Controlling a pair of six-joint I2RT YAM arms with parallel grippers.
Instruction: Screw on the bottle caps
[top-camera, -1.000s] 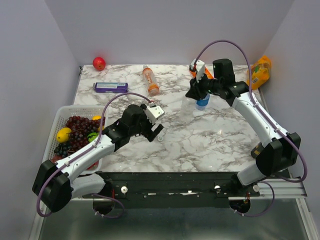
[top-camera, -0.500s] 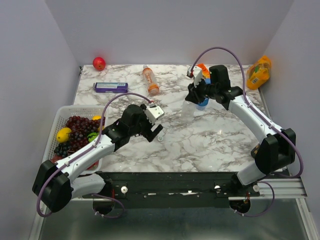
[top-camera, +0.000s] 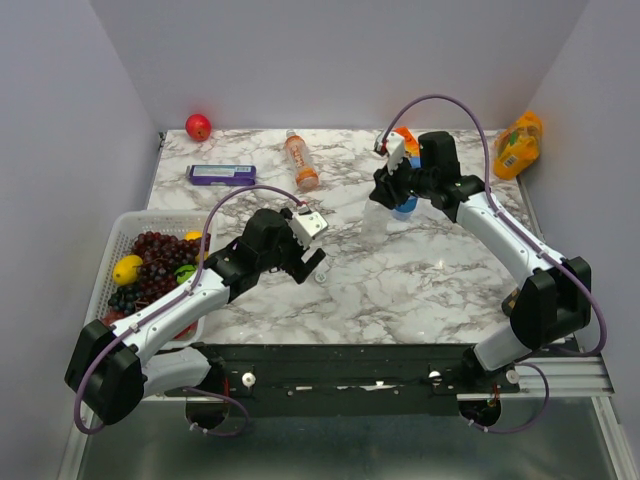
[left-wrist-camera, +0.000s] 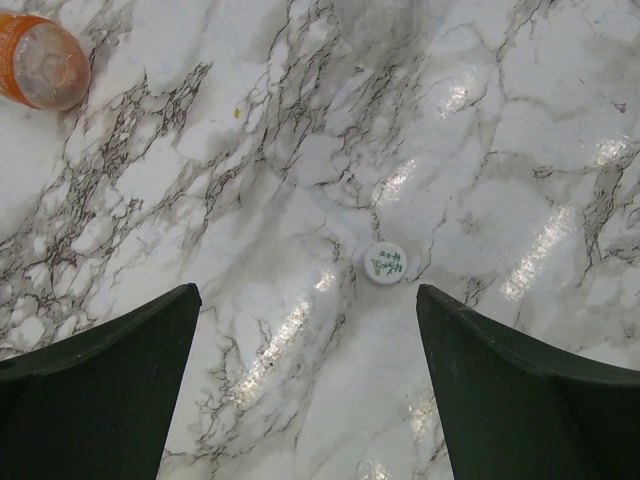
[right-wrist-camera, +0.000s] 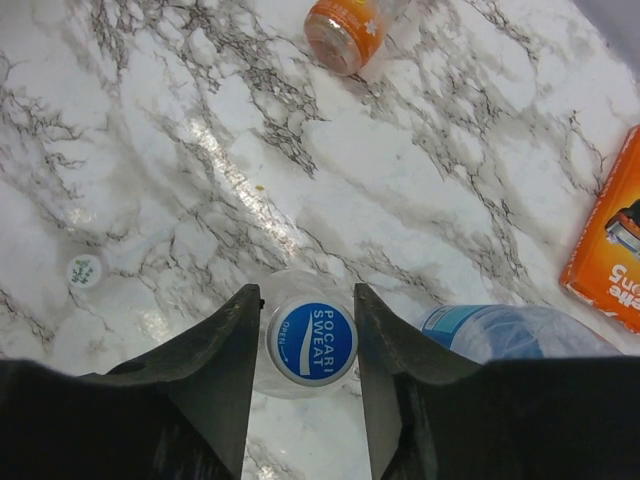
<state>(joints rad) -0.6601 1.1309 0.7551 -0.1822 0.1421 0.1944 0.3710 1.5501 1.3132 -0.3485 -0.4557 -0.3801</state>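
Note:
My right gripper (right-wrist-camera: 311, 345) is partly open around the solid blue cap (right-wrist-camera: 311, 343), which sits on top of the upright all-clear bottle (top-camera: 378, 216). The blue-labelled bottle (right-wrist-camera: 520, 335) lies just right of it. The orange-labelled bottle (top-camera: 300, 160) lies on its side at the back of the table and also shows in the right wrist view (right-wrist-camera: 345, 30). My left gripper (left-wrist-camera: 305, 300) is open and empty above the marble. A whitish cap (left-wrist-camera: 385, 263) lies flat just beyond its fingers, nearer the right one. This cap also shows in the right wrist view (right-wrist-camera: 84, 271).
A basket (top-camera: 108, 240) of grapes and fruit stands at the left edge. A purple box (top-camera: 221, 174) and a red apple (top-camera: 198, 126) are at the back left. An orange box (right-wrist-camera: 610, 250) and a yellow-orange pouch (top-camera: 515, 145) are at the back right.
My right gripper moved down and a little left onto the clear bottle's top, then held still. The left arm has not moved.

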